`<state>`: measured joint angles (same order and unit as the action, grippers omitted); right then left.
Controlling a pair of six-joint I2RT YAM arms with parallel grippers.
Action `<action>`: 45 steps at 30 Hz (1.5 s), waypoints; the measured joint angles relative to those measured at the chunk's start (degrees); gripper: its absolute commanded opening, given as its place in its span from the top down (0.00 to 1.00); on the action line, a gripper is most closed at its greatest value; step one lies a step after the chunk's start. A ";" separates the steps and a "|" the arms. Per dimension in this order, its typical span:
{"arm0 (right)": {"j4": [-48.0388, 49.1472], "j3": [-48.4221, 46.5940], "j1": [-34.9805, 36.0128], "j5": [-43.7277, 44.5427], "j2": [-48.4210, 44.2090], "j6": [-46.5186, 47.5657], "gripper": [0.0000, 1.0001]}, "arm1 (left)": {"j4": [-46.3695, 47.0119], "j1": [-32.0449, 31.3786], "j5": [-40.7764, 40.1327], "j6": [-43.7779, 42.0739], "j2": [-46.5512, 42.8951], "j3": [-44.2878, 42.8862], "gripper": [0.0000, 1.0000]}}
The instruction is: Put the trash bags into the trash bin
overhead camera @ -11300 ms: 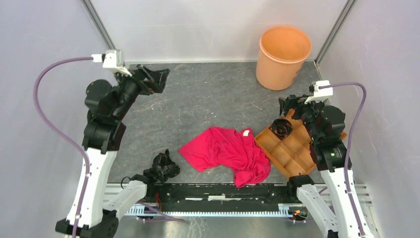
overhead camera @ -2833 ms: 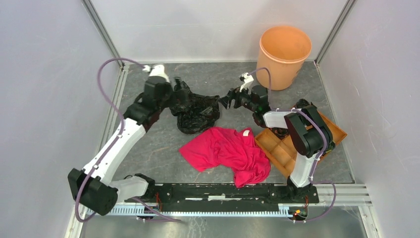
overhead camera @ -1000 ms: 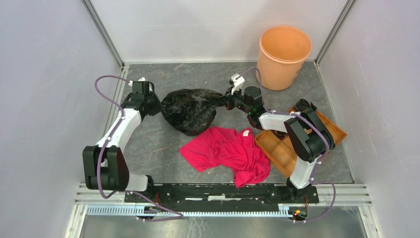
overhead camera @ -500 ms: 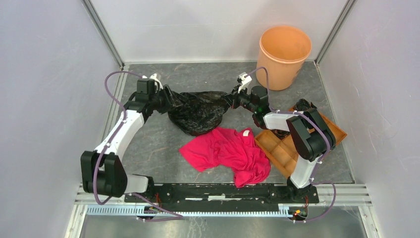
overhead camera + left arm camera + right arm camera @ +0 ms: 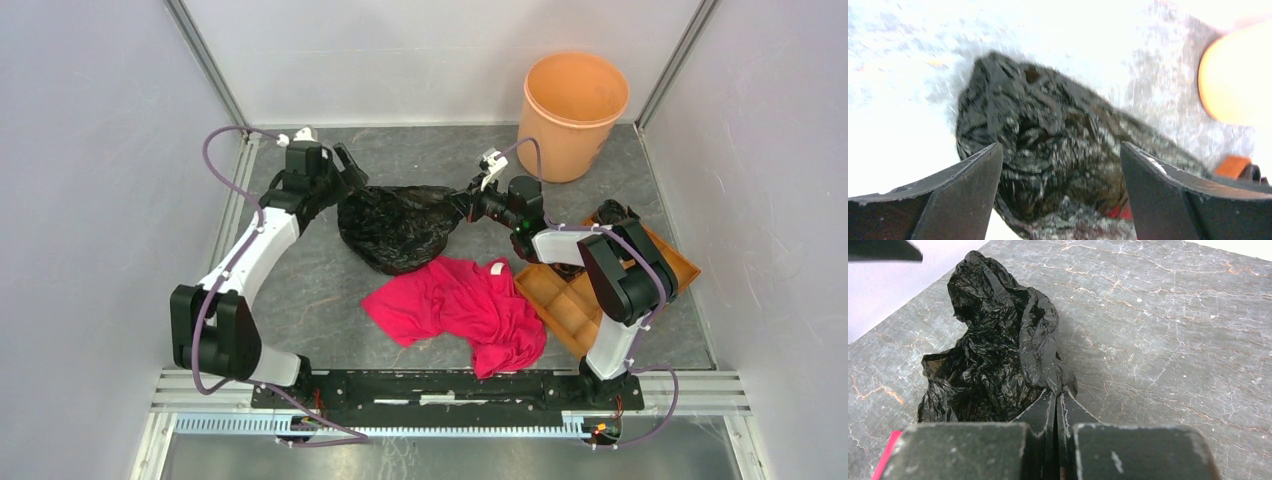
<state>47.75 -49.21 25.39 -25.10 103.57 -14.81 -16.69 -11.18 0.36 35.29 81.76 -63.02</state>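
Note:
The black trash bag [image 5: 395,225] lies crumpled on the grey table, left of centre. My right gripper [image 5: 462,203] is shut on the bag's right-hand corner; in the right wrist view the film [image 5: 993,355] bunches up into the closed fingertips [image 5: 1055,392]. At the bag's far-left end my left gripper [image 5: 345,170] stands open, apart from it. In the left wrist view its jaws [image 5: 1060,150] are spread wide with the bag [image 5: 1048,130] lying beyond them, not pinched. The pale-orange trash bin [image 5: 573,115] stands upright at the back right and shows as an orange blur [image 5: 1235,80] in the left wrist view.
A red cloth garment [image 5: 460,305] lies spread just in front of the bag, touching its near edge. A brown compartment tray [image 5: 585,315] sits at the right, partly under the right arm. White walls close in the table on three sides.
My left gripper has come down towards the bag's left end. The bag has slackened onto the table. The right gripper has taken hold of the bag.

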 measured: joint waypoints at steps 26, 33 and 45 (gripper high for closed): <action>1.49 -11.19 -1.27 -8.74 2.23 -2.01 0.97 | 5.25 -7.98 1.27 1.84 24.50 -3.10 0.36; 1.01 -12.26 -2.43 -13.94 2.25 -2.38 0.97 | -0.96 -8.31 1.49 -2.10 7.48 1.09 0.06; 1.07 -12.00 -5.29 -18.23 2.32 -3.76 0.96 | -4.61 -11.89 16.11 -9.55 -0.72 7.08 0.00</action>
<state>48.82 -61.21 20.10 -43.33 105.89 -18.57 -21.30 -23.07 16.47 25.74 81.03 -55.94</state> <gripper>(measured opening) 0.036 0.994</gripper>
